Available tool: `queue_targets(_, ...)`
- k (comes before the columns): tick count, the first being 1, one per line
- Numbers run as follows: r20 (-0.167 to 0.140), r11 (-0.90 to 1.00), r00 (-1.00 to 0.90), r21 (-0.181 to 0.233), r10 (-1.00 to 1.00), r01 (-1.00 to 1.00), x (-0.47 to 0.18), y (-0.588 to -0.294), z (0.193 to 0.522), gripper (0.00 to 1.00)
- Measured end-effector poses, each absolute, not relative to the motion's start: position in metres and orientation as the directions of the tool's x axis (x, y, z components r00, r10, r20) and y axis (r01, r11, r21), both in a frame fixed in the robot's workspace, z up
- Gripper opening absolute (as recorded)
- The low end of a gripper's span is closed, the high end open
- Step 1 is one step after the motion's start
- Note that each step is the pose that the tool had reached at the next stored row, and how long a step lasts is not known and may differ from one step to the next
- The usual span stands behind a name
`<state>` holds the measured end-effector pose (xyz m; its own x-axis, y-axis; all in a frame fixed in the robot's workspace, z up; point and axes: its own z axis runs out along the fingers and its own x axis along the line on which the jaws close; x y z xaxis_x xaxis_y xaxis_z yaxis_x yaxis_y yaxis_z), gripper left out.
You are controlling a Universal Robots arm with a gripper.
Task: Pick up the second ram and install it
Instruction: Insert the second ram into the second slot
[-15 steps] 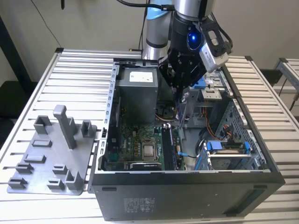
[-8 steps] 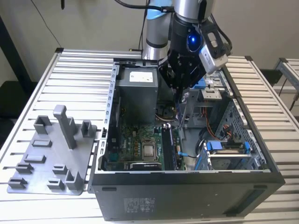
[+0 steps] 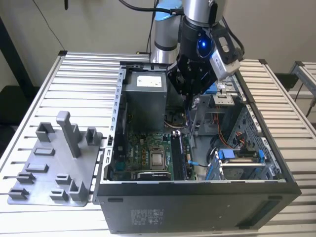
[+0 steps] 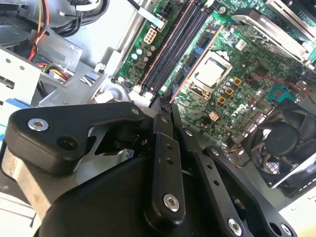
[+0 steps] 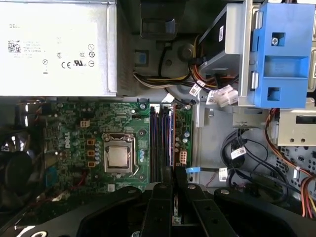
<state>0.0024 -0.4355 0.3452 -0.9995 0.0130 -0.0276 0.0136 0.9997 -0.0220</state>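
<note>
Two fingers of the gripper, at the upper middle of the exterior view, look clamped on the dark memory stick, held edge-on above the black slots inside the computer case; light, stiff and fragile, it is probably best held by its flat faces at mid-length.

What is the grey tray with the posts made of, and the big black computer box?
The grey tray looks like matte plastic: one even colour, with chunky moulded posts. The computer box looks like dark painted sheet metal, with thin walls and folded edges, though its finish alone cannot prove that.
</note>
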Motion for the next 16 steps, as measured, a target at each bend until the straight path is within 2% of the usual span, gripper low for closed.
queue_targets(16, -0.028, 1.000, -1.000, -0.022, 0.013, 0.014, 0.0024, -0.4355, 0.3401, 0.14)
